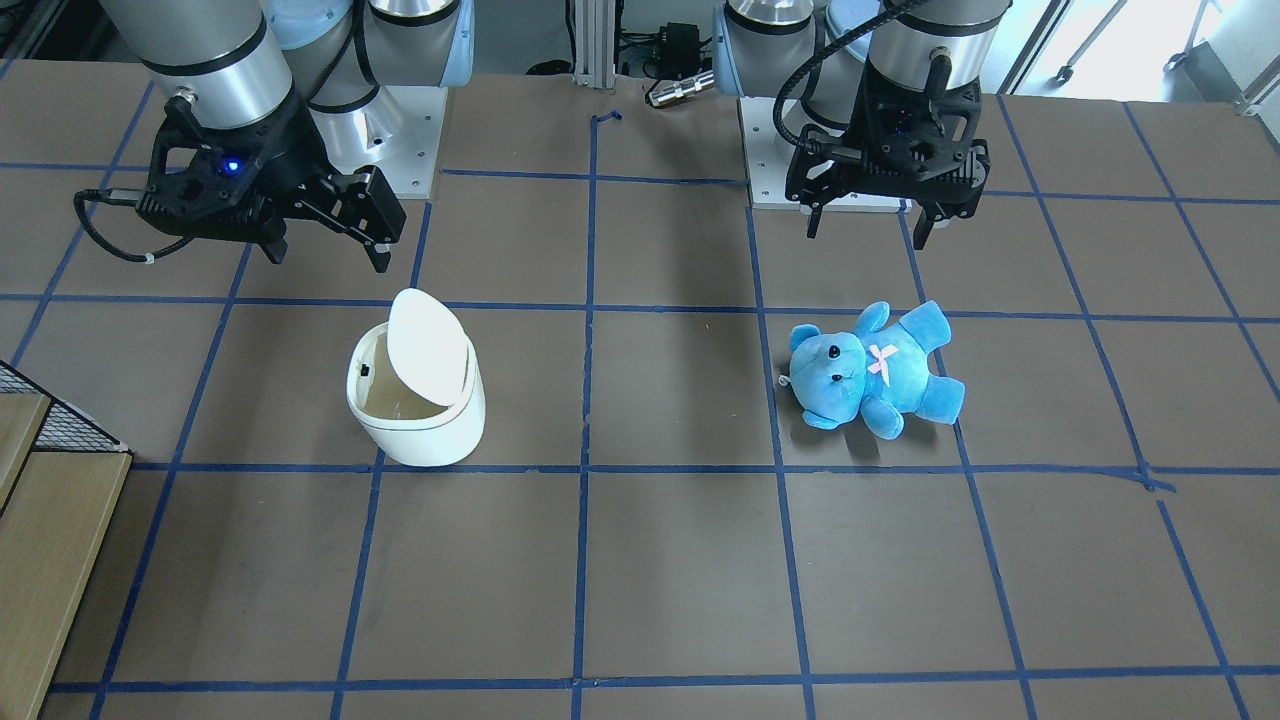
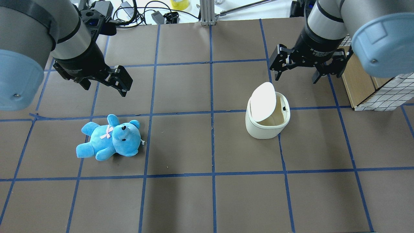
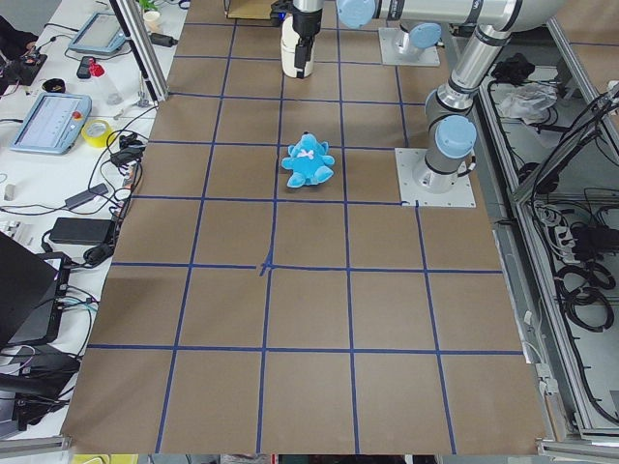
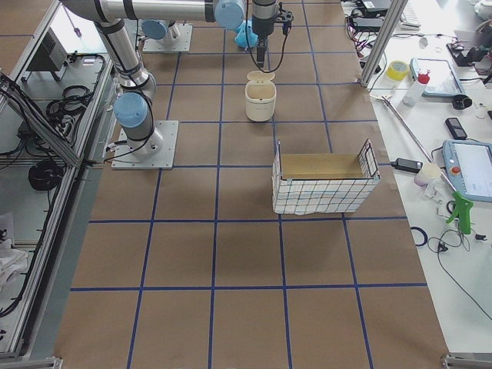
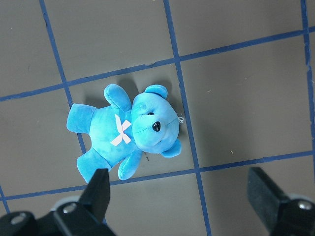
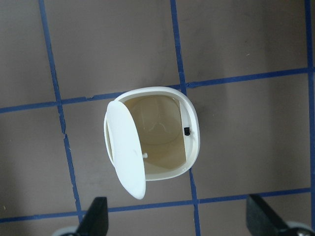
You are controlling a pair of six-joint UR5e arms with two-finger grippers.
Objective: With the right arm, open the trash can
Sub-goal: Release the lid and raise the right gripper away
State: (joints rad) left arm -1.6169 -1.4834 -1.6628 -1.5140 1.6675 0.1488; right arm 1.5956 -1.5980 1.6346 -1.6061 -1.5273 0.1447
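Note:
The white trash can (image 1: pixel 420 425) stands on the brown mat with its flat lid (image 1: pixel 430 345) swung up on edge, so the beige inside shows. It is also in the overhead view (image 2: pixel 263 129) and the right wrist view (image 6: pixel 194 132), where the lid (image 6: pixel 125 152) stands at the left of the opening. My right gripper (image 1: pixel 328 255), with the blue light, hangs open and empty above the mat just behind the can, apart from it (image 2: pixel 296 77). My left gripper (image 1: pixel 866 235) is open and empty above the blue plush bear (image 1: pixel 870 370).
The bear lies on its back on the robot's left half (image 2: pixel 110 139), also in the left wrist view (image 5: pixel 128 130). A wire-mesh basket with a wooden floor (image 4: pixel 323 184) stands at the table's right end (image 2: pixel 372 87). Blue tape lines grid the mat.

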